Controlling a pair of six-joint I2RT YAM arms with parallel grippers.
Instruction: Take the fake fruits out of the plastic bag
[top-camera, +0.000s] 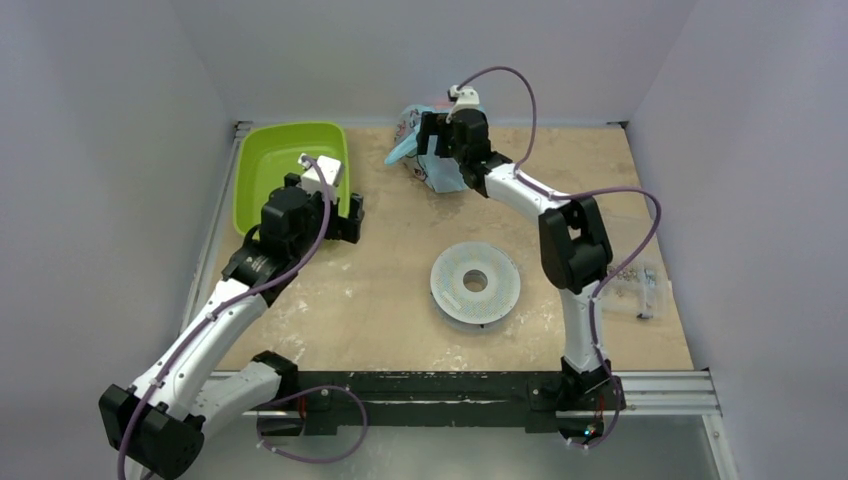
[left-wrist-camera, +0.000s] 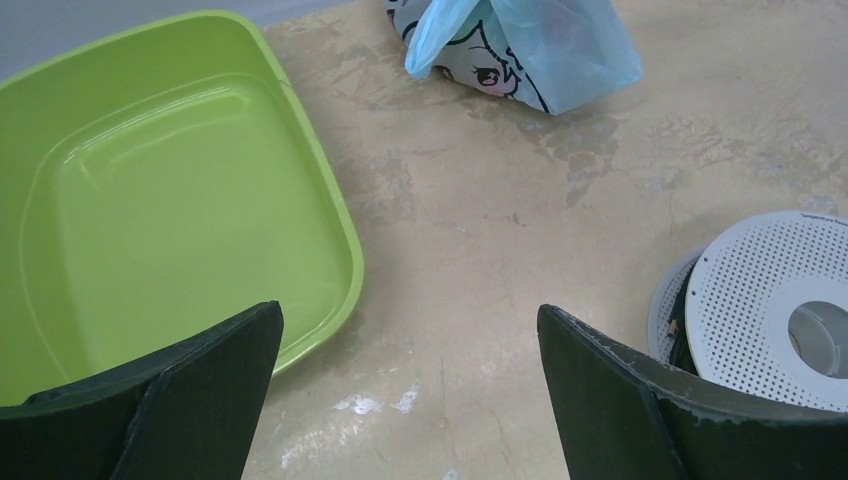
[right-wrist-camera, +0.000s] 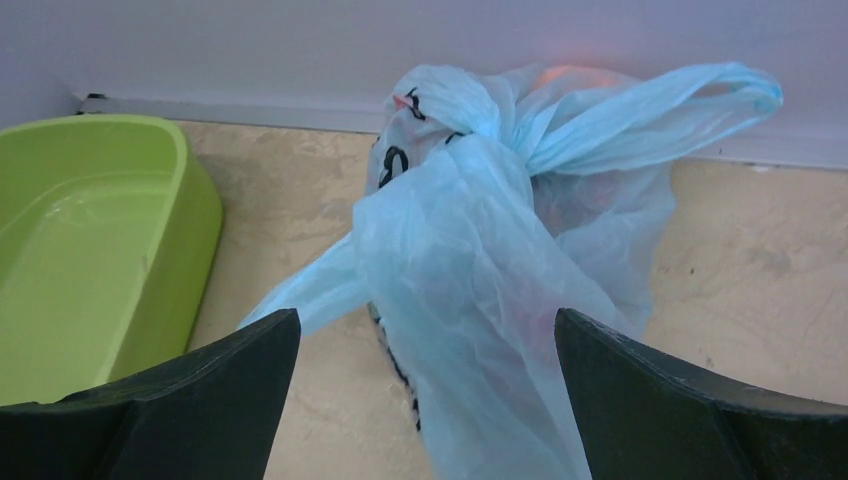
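The light-blue plastic bag (top-camera: 432, 160) stands bunched at the far middle of the table, its printed cartoon panel showing in the left wrist view (left-wrist-camera: 520, 50). In the right wrist view the bag (right-wrist-camera: 500, 260) fills the middle, with faint red and orange showing through the film; the fake fruits are otherwise hidden inside. My right gripper (top-camera: 447, 143) is open right over the bag, its fingers either side of the bag's near fold (right-wrist-camera: 425, 330). My left gripper (top-camera: 335, 215) is open and empty, above the table beside the tray's near right edge (left-wrist-camera: 410, 330).
A lime-green tray (top-camera: 285, 170) lies at the far left, empty in the left wrist view (left-wrist-camera: 150, 220) and the right wrist view (right-wrist-camera: 90, 240). A white perforated spool (top-camera: 476, 282) lies mid-table (left-wrist-camera: 780, 300). Small clear items (top-camera: 640, 285) lie at the right edge. Walls enclose the table.
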